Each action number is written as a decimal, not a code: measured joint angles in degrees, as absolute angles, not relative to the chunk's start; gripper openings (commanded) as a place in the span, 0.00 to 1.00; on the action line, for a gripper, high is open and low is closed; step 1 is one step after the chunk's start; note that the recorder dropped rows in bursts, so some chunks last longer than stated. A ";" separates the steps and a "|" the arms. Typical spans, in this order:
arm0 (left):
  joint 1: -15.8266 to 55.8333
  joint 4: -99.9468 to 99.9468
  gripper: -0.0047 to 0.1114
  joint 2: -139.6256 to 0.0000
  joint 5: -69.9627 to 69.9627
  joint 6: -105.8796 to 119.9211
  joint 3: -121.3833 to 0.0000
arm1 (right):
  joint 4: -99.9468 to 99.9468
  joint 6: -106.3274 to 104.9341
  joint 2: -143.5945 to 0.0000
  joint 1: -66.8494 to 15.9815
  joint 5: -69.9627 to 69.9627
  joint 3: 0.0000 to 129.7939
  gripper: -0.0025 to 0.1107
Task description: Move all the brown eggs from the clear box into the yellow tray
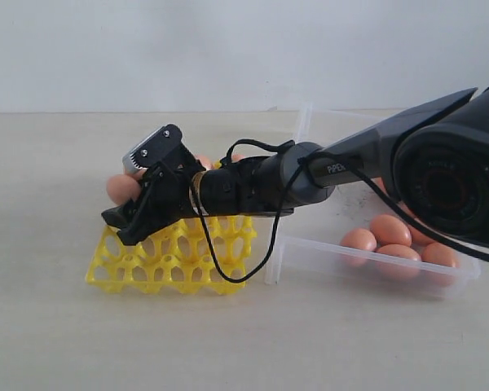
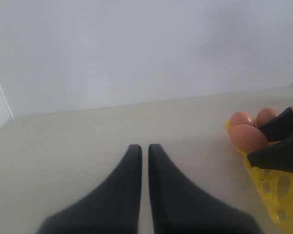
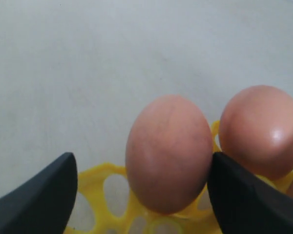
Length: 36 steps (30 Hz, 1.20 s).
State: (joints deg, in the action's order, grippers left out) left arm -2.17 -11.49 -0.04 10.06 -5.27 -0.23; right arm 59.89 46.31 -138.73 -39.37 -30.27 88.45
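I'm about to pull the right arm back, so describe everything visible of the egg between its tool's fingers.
The egg is smooth, matte, orange-brown, unbroken, lying tilted on the edge of the yellow tray, beside another egg. One finger stands clear of it; the other finger is at its side, perhaps touching.

Far cups of yellow tray [image 1: 179, 262] behind right gripper [image 1: 125, 190]; clear box [image 1: 326, 254] partly behind arm [image 1: 350, 159]

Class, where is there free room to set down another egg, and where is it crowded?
Free: front cups of the yellow tray, between its near edge and the arm; bare table in front. Crowded: the far left corner, eggs beside the fingers.
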 measured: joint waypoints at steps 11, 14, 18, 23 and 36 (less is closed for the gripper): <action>-2.17 -11.49 0.07 -0.04 10.06 -5.27 -0.23 | 58.24 46.46 -138.59 -39.37 -29.07 88.45 0.41; -2.17 -11.49 0.07 -0.04 10.06 -5.27 -0.23 | 58.01 45.46 -138.46 -39.13 -27.72 88.58 0.14; -2.17 -11.49 0.07 -0.04 10.06 -5.27 -0.23 | 58.20 45.33 -138.46 -39.03 -27.72 88.69 0.02; -2.17 -11.49 0.07 -0.04 10.06 -5.27 -0.23 | 58.20 45.04 -138.46 -39.03 -27.72 88.69 0.02; -2.17 -11.49 0.07 -0.04 10.06 -5.27 -0.23 | 57.76 42.25 -137.68 -39.03 -27.59 88.40 0.02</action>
